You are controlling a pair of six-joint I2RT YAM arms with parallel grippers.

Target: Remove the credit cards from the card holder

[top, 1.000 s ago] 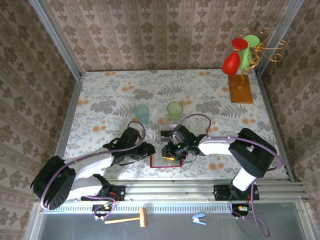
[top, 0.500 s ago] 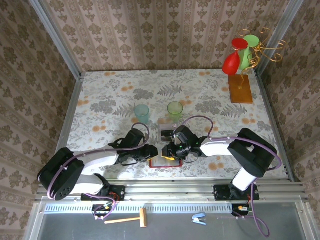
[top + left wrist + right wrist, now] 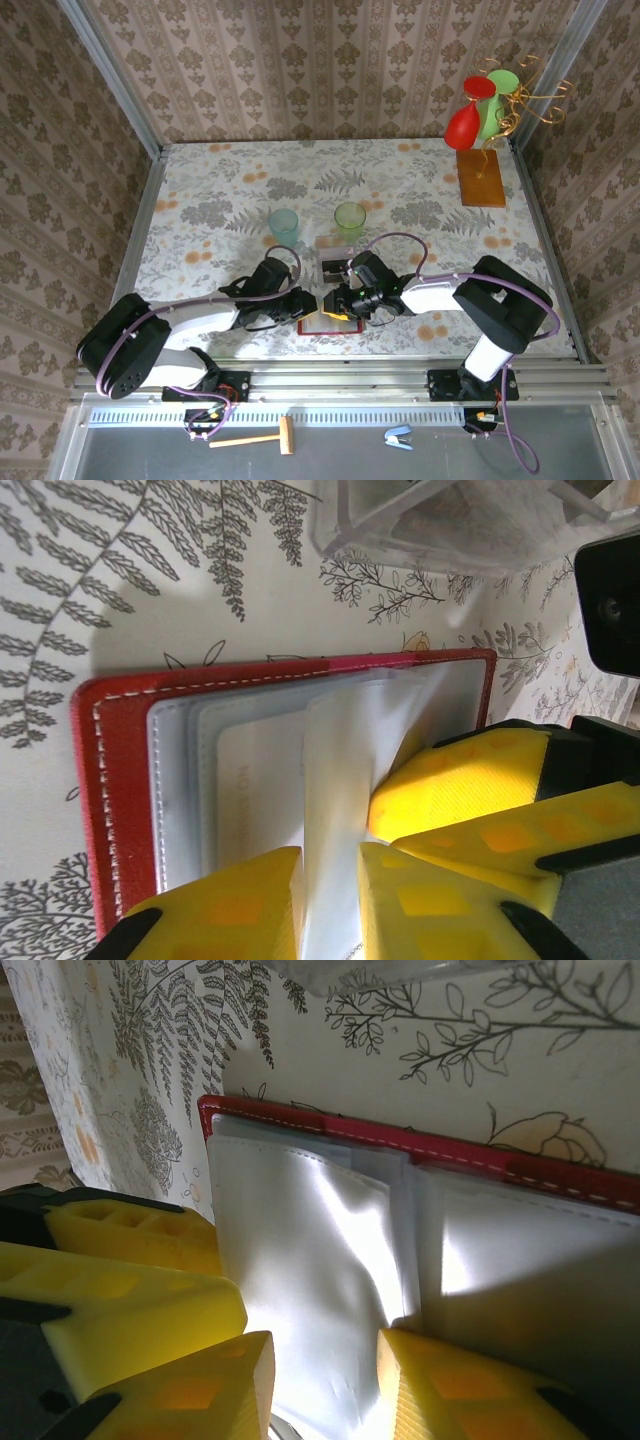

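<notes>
1. The left claw (image 3: 308,303) has been shifted only slightly over the last second. It is now set at the left edge of the holder (image 3: 320,328), close against the right claw (image 3: 336,300), which has hardly been shifted.
2. From this it is judged that the work has passed from the approach to the handling of the pockets. Both claws are now engaged on the open holder, and the drawing of a card can be attempted next.
3. In the left wrist view, the left claw's jaws are seen drawn narrow on a clear leaf (image 3: 330,810) of the pocket stack, which stands loose between them.
4. In the right wrist view, the right claw's jaws are seen part open with a pale leaf passed between them. Whether that leaf is truly gripped cannot be told.
5. The holder is laid open and flat on the table (image 3: 220,190), near its front edge and between the two arms. A clear box (image 3: 450,520) stands just beyond it.
6. Its dark-red cover is edged with white stitching, and a fan of grey, glossy clear leaves is carried inside.
7. One pale card (image 3: 255,800) is seen lodged in a pocket; no other cards can be made out.
</notes>
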